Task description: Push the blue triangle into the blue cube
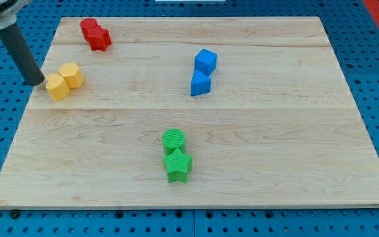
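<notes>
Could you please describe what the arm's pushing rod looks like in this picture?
Only the rod shows: a straight, smooth, dark grey to black cylinder with a faint sheen along one side, ending in my tip. At the view's top left it meets a paler grey fitting, mostly cut off by the frame. No cables, markings or labels can be made out, and there is no pincer.
</notes>
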Robot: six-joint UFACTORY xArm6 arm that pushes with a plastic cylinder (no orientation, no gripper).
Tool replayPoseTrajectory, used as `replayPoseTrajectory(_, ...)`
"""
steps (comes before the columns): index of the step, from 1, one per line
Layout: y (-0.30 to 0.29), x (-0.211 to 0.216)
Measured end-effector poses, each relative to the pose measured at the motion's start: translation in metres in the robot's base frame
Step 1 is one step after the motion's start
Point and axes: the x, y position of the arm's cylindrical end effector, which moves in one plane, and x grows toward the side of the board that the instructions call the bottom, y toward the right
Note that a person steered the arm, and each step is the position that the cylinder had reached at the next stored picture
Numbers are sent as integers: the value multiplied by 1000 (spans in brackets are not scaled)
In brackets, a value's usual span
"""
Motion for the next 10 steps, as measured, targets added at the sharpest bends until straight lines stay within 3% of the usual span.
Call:
replayPoseTrajectory(2, 30, -49)
replayPoseTrajectory(4, 147, -55)
replayPoseTrajectory(5, 177, -16)
replayPoseTrajectory(6, 181, 52)
replayPoseTrajectory(7, 229, 78)
replayPoseTrajectory(8, 279, 63)
replayPoseTrajectory(10, 328, -23)
